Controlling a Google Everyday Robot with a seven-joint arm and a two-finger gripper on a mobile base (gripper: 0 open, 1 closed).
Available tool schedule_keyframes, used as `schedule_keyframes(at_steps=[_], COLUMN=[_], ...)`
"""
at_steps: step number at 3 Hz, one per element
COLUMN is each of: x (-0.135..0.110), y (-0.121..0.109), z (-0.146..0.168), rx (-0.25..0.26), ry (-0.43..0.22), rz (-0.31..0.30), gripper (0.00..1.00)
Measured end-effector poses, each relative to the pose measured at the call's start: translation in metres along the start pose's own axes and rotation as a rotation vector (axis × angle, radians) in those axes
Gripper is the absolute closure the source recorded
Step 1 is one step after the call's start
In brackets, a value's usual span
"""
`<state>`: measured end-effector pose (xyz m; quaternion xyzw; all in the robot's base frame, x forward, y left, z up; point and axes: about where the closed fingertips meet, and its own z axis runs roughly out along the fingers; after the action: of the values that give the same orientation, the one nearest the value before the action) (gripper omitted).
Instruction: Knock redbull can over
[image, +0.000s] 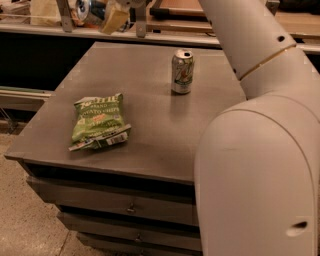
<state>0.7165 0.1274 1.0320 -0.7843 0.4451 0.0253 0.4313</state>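
Observation:
My gripper (114, 17) is at the top edge of the camera view, above the far left corner of the grey table (150, 145), with its tan tip pointing down and left. A small blue-and-silver thing (83, 8) shows just left of it; it looks like the redbull can, mostly cut off by the frame edge. I cannot tell whether the gripper touches it. My white arm (260, 150) fills the right side of the view.
A wider silver-white can with green and red marks (182, 71) stands upright at the table's far middle. A green chip bag (97, 121) lies flat at the front left. Drawers (125, 207) run below the tabletop. A cluttered counter (45, 15) runs behind.

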Motion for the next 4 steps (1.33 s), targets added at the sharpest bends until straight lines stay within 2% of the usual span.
schedule_keyframes(at_steps=[1, 2, 3, 4], x=[-0.011, -0.013, -0.003, 0.015], y=[0.031, 0.063, 0.086, 0.108], z=[0.013, 0.031, 0.043, 0.055], rx=[-0.096, -0.213, -0.304, -0.409], ry=[-0.002, 0.034, 0.093, 0.181], rz=[-0.076, -0.124, -0.132, -0.127], gripper=[1.0, 1.0, 1.0, 1.0])
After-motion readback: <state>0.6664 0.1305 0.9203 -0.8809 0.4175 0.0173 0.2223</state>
